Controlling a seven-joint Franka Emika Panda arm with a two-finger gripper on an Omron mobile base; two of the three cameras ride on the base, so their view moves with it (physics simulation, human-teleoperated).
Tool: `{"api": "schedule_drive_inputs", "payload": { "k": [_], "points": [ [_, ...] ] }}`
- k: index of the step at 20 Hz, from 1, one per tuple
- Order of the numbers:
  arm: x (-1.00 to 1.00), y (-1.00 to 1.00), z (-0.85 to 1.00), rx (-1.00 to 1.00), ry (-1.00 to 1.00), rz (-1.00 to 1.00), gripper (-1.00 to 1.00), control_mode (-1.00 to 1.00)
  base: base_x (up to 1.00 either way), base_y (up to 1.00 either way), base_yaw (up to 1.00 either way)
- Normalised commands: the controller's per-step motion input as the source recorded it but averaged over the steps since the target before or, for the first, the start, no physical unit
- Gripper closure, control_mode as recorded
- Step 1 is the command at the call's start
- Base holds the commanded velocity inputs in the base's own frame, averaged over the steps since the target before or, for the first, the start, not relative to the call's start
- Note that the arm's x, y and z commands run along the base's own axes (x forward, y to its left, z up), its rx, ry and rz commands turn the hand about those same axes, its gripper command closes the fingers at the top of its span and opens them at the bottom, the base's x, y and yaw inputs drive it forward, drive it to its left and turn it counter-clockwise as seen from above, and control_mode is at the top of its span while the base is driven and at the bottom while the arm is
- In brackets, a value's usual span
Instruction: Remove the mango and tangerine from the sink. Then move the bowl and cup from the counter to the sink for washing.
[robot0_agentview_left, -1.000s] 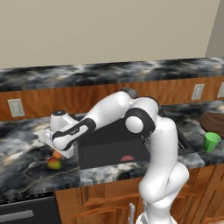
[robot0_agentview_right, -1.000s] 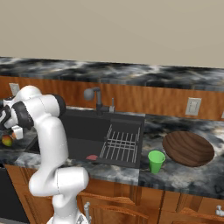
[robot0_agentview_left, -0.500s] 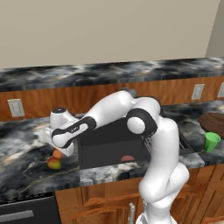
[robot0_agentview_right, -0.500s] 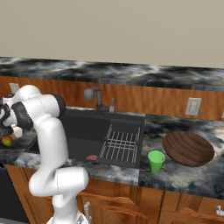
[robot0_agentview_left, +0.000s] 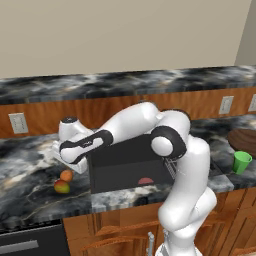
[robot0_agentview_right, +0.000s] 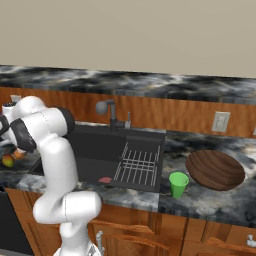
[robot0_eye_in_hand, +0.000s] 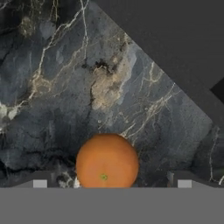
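The orange tangerine (robot0_eye_in_hand: 107, 162) rests on the marble counter left of the sink (robot0_agentview_left: 125, 167), just below my open gripper (robot0_eye_in_hand: 111, 183), whose fingertips stand apart on either side of it without touching. From the left base view the gripper (robot0_agentview_left: 64, 159) hangs over the tangerine (robot0_agentview_left: 66, 175), and the red and green mango (robot0_agentview_left: 61, 187) lies beside it. Both fruits, mango (robot0_agentview_right: 8, 160) and tangerine (robot0_agentview_right: 19, 154), also show at the left edge of the right base view. The green cup (robot0_agentview_right: 178, 184) and the wooden bowl (robot0_agentview_right: 215, 169) stand on the counter right of the sink (robot0_agentview_right: 100, 150).
A dark faucet (robot0_agentview_right: 110, 112) rises behind the basin and a wire rack (robot0_agentview_right: 137, 162) fills its right side. A small red item (robot0_agentview_right: 105, 179) lies on the sink floor. Wall sockets (robot0_agentview_left: 18, 123) sit on the wooden backsplash.
The hand has lifted a little above the tangerine with its jaws open. Both fruits stay where they lay on the counter.
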Motion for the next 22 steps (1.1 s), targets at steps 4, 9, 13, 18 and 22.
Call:
{"api": "schedule_drive_inputs", "payload": {
  "k": [4, 9, 13, 18, 22],
  "points": [
    [-0.05, -0.27, 0.17, -0.02, -0.01, 0.07, -1.0, -1.0, 0.0, 0.0, 0.0],
    [-0.1, -0.31, 0.16, -0.03, -0.02, 0.08, -1.0, -1.0, 0.0, 0.0, 0.0],
    [-0.13, -0.31, 0.12, -0.01, -0.05, 0.04, -1.0, -1.0, 0.0, 0.0, 0.0],
    [-0.12, -0.32, 0.08, 0.0, 0.0, 0.05, -1.0, -1.0, 0.0, 0.0, 0.0],
    [-0.13, -0.32, 0.09, 0.0, -0.01, 0.06, -1.0, -1.0, 0.0, 0.0, 0.0]
  ]
}}
